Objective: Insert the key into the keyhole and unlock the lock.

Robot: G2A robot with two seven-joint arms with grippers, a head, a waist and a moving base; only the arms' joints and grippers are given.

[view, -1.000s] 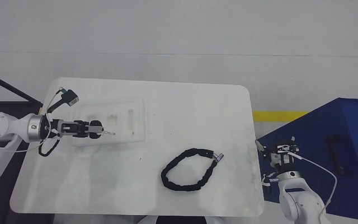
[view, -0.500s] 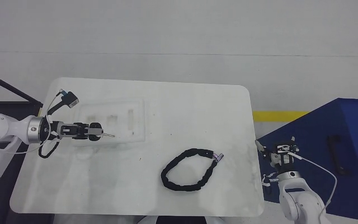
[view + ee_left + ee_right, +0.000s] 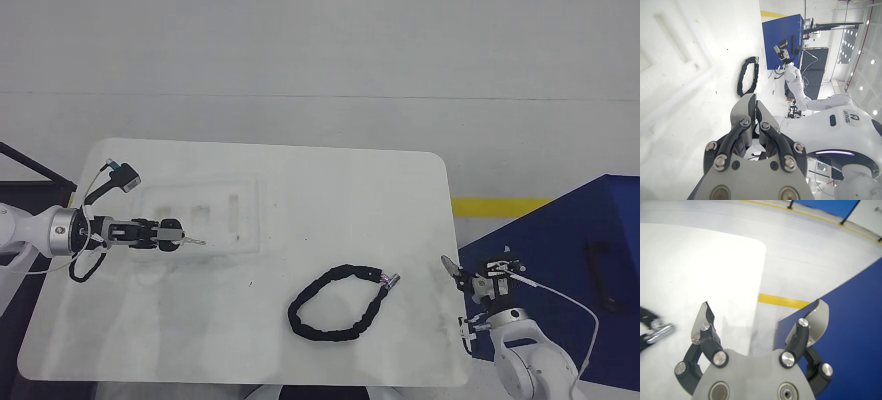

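The left gripper (image 3: 181,239) is over the table's (image 3: 350,185) left side, its fingers clamped together on the key (image 3: 196,240). The key's thin metal blade sticks out past the fingertips, pointing towards the middle of the table. In the left wrist view the key (image 3: 755,98) shows edge-on, pinched between the two pads of the left gripper (image 3: 755,103). Gripper and key are above a white foam tray (image 3: 250,200) with shallow recesses, which lies on the table's left half.

The chain lock (image 3: 345,270), a black-sleeved loop, lies near the middle of the front edge, well apart from the key. Its metal lock end (image 3: 389,280) points towards the right edge.

The right gripper (image 3: 456,296) is at the table's right edge, near the front right corner, with its fingers wide apart and nothing between them. In its own wrist view the right gripper (image 3: 762,306) straddles the table's edge, and the lock end (image 3: 660,332) lies near one finger without touching it. A blue panel (image 3: 560,240) stands just beyond the right edge.
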